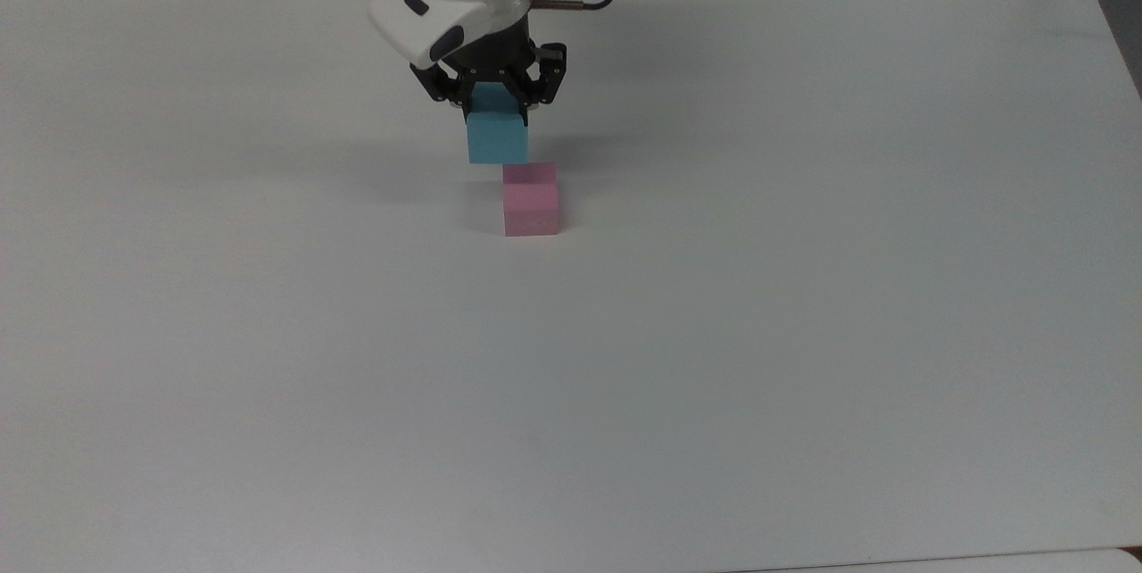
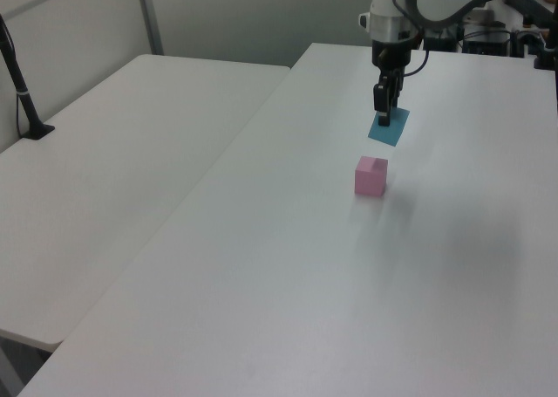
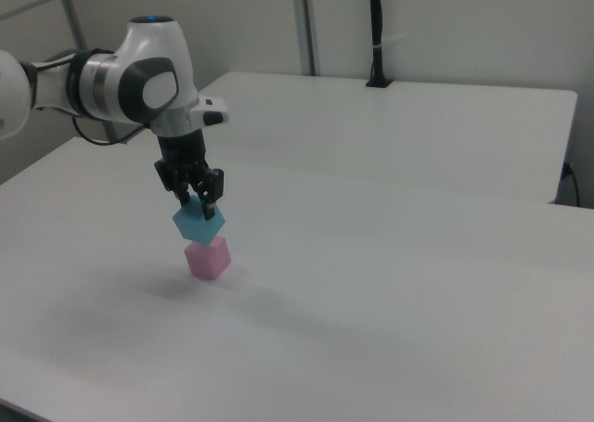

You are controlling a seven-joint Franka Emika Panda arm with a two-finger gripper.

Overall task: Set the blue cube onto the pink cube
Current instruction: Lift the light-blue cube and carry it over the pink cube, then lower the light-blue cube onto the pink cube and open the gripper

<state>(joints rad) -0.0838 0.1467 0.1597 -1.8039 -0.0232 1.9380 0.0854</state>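
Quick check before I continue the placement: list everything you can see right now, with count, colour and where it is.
blue cube: 1, light blue, held in the air, above the table and close over the pink cube, not resting on it.
pink cube: 1, pastel pink, standing on the table near the middle of its far half in the top view.
table: 1, white, under both cubes.
second table: 1, white, beside the first, at the left view's left.
black post: 1, black, standing on the second table's far edge in the right view.
gripper: 1, black fingers on a white arm, shut on the blue cube's top part.
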